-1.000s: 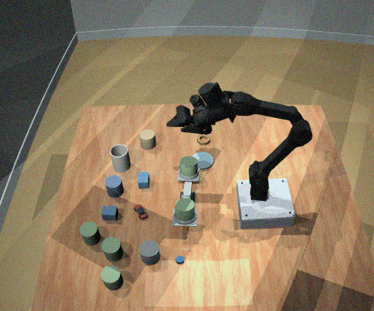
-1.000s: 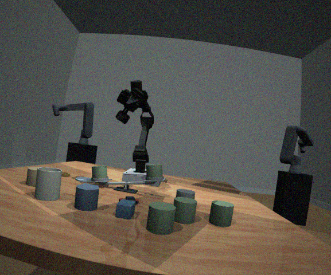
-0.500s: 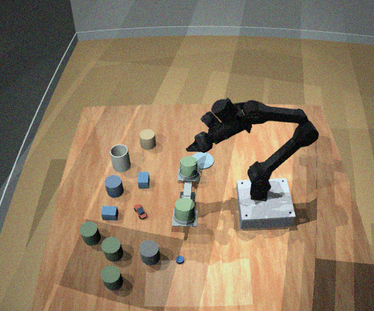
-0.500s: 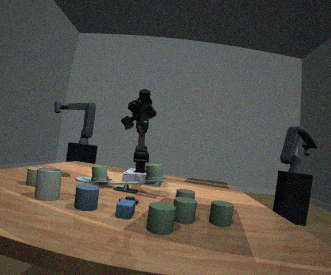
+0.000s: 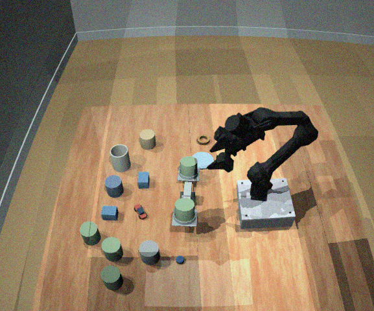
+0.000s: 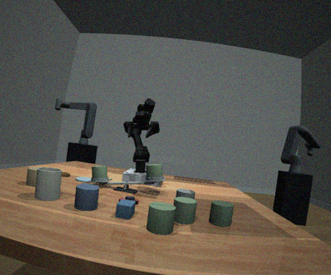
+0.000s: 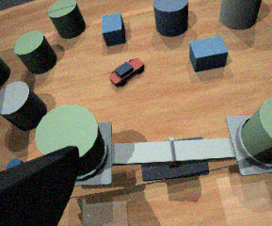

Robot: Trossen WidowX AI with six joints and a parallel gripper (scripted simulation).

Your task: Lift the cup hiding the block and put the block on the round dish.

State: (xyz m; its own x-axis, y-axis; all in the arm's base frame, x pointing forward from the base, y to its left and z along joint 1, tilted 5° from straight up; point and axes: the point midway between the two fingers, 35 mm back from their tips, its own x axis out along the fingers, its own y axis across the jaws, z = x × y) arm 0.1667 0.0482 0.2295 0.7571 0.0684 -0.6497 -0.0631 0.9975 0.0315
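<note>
Two green cups stand upright on the balance (image 5: 187, 188) (image 7: 150, 153). One cup (image 5: 188, 167) (image 6: 99, 173) (image 7: 269, 129) is at the dish end; the other cup (image 5: 184, 210) (image 6: 154, 171) (image 7: 67, 129) is at the far end. In the exterior view the dish end looks lower and the other end raised. No block shows under either cup. The pale blue round dish (image 5: 203, 159) (image 6: 82, 179) lies beside the dish-end cup, with nothing seen on it. My gripper (image 5: 209, 159) (image 6: 137, 136) is open and empty, high above the table on the arm-base side of the balance.
Beyond the balance stand a hollow grey cup (image 5: 120, 159), a tan cylinder (image 5: 147, 139), a blue cylinder (image 5: 114, 186), two blue blocks (image 5: 143, 179) (image 5: 109, 212), a toy car (image 5: 140, 211), a grey cylinder (image 5: 149, 252) and several green cylinders. A ring (image 5: 203, 139) lies behind the dish.
</note>
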